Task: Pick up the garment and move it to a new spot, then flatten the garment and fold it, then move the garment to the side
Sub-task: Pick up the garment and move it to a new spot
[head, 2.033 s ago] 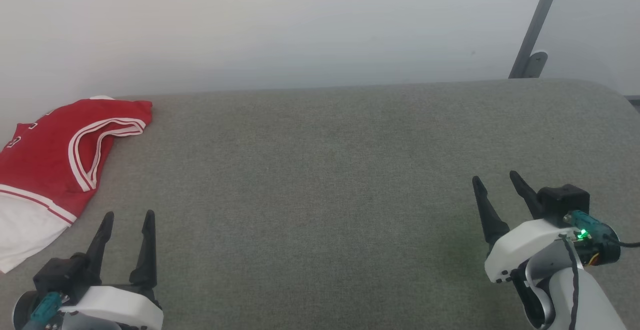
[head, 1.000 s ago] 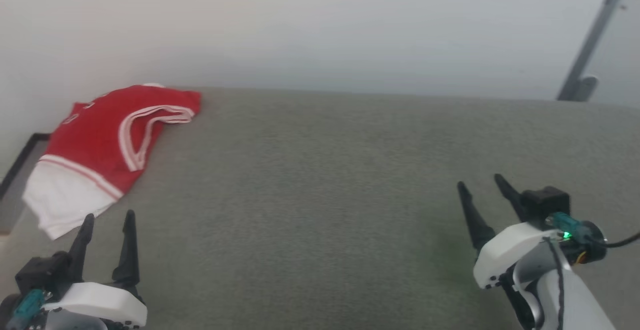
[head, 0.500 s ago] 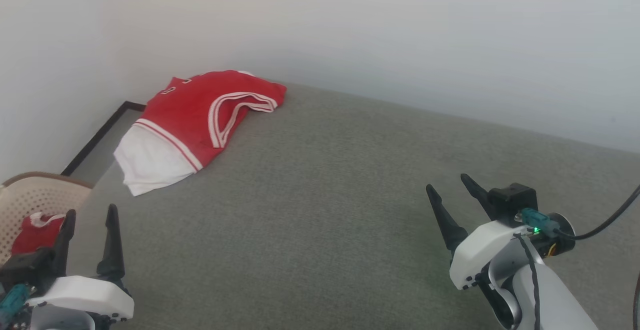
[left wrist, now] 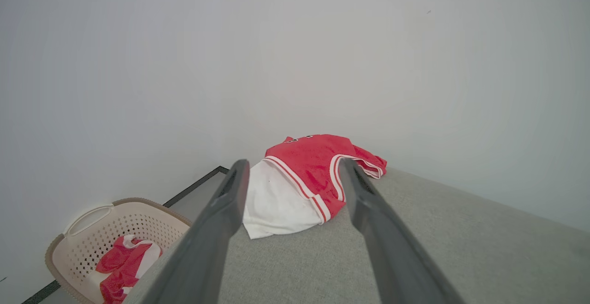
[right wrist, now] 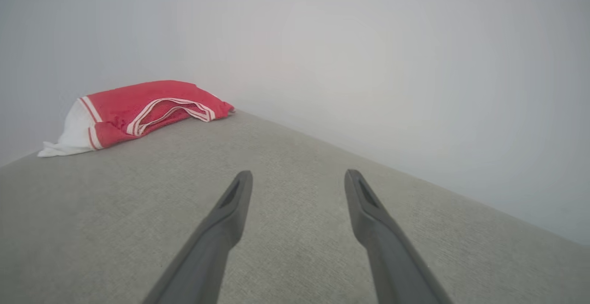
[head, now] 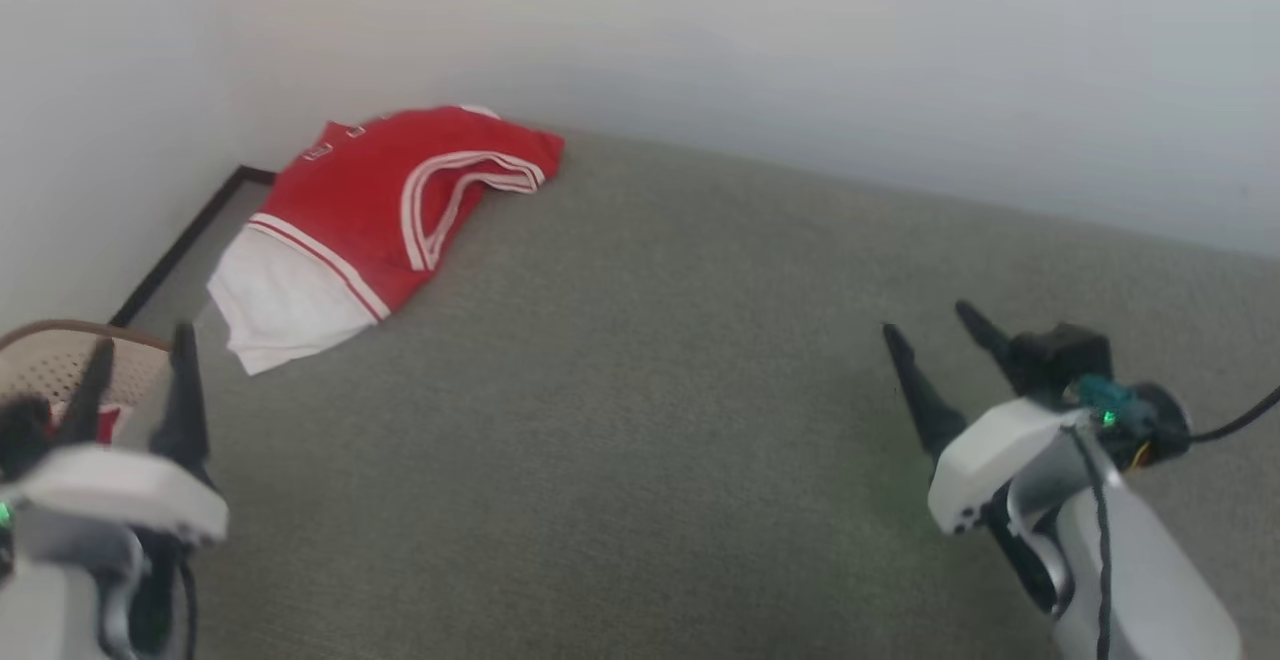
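Here left fingers (head: 183, 400) and right fingers (head: 918, 395) point forward, spread.

Broad grey woven-fabric surface (head: 650, 420), backed by a pale wall (head: 800, 40). One item on it: a rumpled red jersey with white panel and striped trim (head: 360, 200), at the far left corner.

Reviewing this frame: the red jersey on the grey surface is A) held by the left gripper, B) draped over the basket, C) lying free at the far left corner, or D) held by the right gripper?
C: the jersey lies on the grey surface by the wall, with the left gripper and right gripper both open and short of it.
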`<state>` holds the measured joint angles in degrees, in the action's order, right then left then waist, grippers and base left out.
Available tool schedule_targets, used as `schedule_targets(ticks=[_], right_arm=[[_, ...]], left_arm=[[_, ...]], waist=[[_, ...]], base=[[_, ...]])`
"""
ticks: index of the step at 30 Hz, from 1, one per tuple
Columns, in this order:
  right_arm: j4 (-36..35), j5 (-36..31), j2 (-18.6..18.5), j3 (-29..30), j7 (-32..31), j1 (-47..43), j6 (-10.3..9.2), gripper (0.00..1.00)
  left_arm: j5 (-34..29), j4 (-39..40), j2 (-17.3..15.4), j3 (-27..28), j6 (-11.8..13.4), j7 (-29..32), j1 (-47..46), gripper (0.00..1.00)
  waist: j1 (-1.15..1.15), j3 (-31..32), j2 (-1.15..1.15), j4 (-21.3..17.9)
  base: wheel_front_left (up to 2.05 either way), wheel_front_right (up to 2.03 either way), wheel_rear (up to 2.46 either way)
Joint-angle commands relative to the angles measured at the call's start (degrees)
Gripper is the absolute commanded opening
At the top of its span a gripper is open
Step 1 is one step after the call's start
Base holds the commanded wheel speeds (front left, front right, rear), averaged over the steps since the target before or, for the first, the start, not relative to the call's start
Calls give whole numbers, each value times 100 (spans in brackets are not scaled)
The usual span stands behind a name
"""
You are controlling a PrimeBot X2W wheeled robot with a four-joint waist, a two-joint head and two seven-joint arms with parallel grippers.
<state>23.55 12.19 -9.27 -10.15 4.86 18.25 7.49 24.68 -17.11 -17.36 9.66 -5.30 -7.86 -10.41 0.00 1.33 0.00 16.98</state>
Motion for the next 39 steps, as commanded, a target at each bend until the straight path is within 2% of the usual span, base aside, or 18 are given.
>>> schedule_targets(ticks=[1,10,14,15,16,20,24,33,38,39], right_arm=[[-74,-29,-45,21,-50,122,0,100],[-717,-299,-226,150,-399,679,0,100],[-1099,-426,-288,232,-574,876,0,100],[-1099,-426,-288,232,-574,876,0,100],[-1307,-503,-313,262,-667,950,0,100],[-1605,-609,-344,349,-802,1013,0,100],[-2017,-680,-402,422,-984,1068,0,100],[-2809,-791,-547,454,-1445,1133,0,100],[-3010,-815,-572,475,-1572,1105,0,100],[-3028,-813,-570,494,-1585,1092,0,100]], left_arm=[[51,-76,-125,3,-41,130,-291,100],[318,-883,-801,-210,-165,734,-1940,100],[587,-1493,-1003,-300,-195,984,-2734,100],[587,-1493,-1003,-300,-195,984,-2734,100],[662,-1834,-1123,-355,-207,1117,-3128,100],[804,-2394,-1233,-462,-209,1300,-3656,100],[899,-3214,-1379,-646,-214,1752,-4326,100],[840,-4867,-1340,-1191,-210,3128,-5399,100],[900,-5263,-1188,-1340,-211,3250,-5554,100],[924,-5303,-1173,-1355,-212,3225,-5554,81]], waist=[[0,-279,0,-184],[0,-1595,0,-701],[0,-2258,0,-883],[0,-2258,0,-883],[0,-2557,0,-959],[0,-2923,0,-1051],[0,-3328,0,-1131],[0,-3898,0,-1222],[0,-3974,0,-1256],[0,-3967,0,-1259]], base=[[0,0,0],[0,0,0],[0,0,0],[0,0,0],[0,0,0],[0,0,0],[0,0,0],[0,0,0],[0,0,0],[0,0,0]])
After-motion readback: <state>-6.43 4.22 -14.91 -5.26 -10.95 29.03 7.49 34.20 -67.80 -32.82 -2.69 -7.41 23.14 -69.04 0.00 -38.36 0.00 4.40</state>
